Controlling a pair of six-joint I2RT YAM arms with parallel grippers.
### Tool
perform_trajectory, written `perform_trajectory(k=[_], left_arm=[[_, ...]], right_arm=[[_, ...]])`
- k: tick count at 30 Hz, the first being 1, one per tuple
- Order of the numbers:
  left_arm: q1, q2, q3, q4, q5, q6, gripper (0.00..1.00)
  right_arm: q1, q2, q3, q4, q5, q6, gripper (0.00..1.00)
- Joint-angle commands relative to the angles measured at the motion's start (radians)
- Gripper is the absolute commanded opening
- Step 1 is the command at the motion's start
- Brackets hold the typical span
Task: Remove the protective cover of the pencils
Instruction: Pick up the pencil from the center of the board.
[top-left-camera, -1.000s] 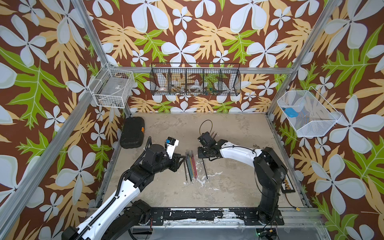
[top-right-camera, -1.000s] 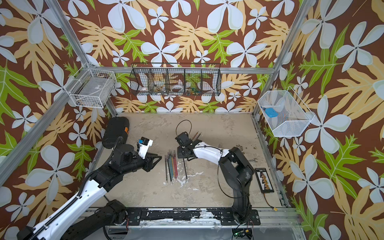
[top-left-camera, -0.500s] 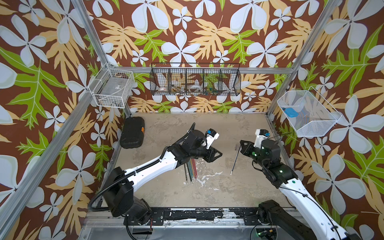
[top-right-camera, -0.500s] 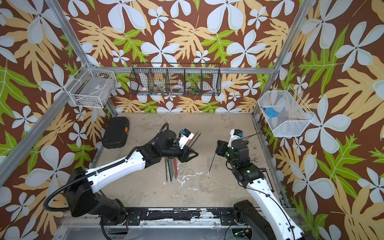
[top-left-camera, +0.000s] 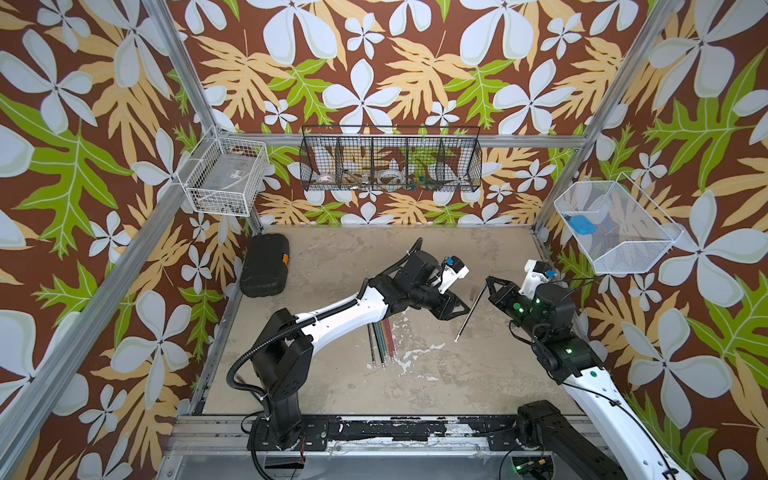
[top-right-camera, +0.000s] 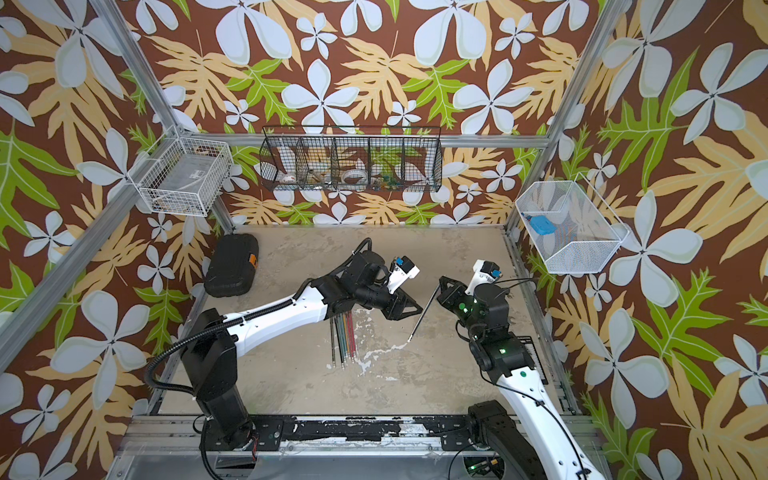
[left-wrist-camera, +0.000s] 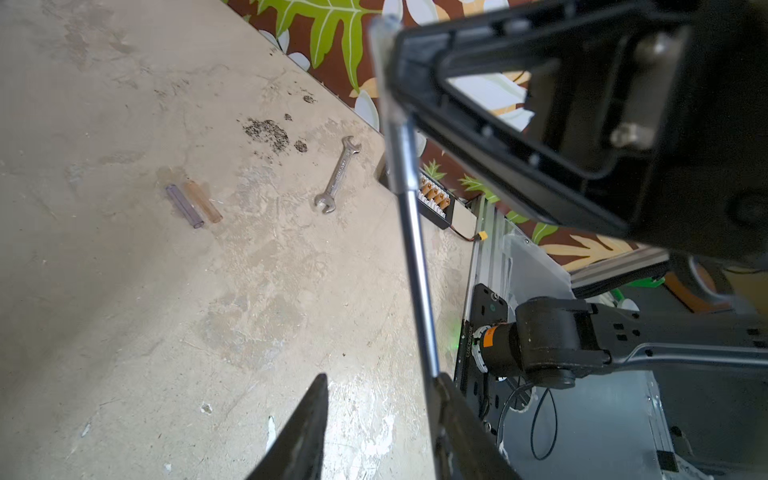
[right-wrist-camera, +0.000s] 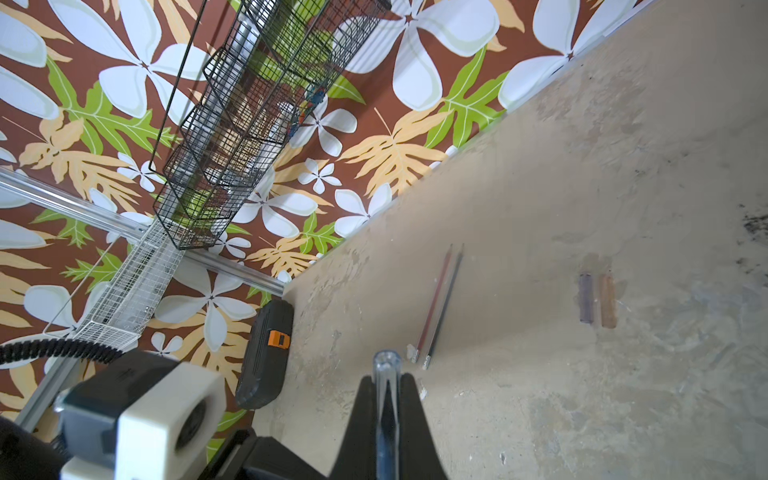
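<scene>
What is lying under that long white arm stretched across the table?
A row of coloured pencils lies under the left arm. Only their near, silver-tipped ends stick out; in both top views the arm covers their far ends.

Pencils (top-left-camera: 381, 345) black, green, yellow, red — wall (top-left-camera: 374, 62) brown, white-flower, green-leaf print; case (top-left-camera: 264, 272) black-and-orange.

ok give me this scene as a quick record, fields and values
right gripper: shut on the clear cover at one end of the held pencil
left gripper: open, that pencil's shaft beside one finger
other pencils: bundle lying on the table
loose covers: purple tube and orange tube, side by side on the table
wrench: flat on the table
black case: far left corner of the table
</scene>
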Motion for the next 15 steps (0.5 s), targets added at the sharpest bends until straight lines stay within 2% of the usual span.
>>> perform_trajectory(k=[1, 12, 15], left_arm=[[-0.002, -0.003, -0.009, -0.020, -0.031, 0.038, 0.43], [-0.005, 0.009, -0.022, -0.016, -0.014, 0.033, 0.40], [-0.005, 0.017, -0.025, -0.019, -0.011, 0.032, 0.36]], right_arm=[[-0.001, 0.032, 0.016, 0.064, -0.041, 0.051, 0.00], [-0.001, 0.060, 0.019, 0.076, -0.034, 0.053, 0.00], [-0.001, 0.052, 0.016, 0.085, -0.039, 0.060, 0.00]])
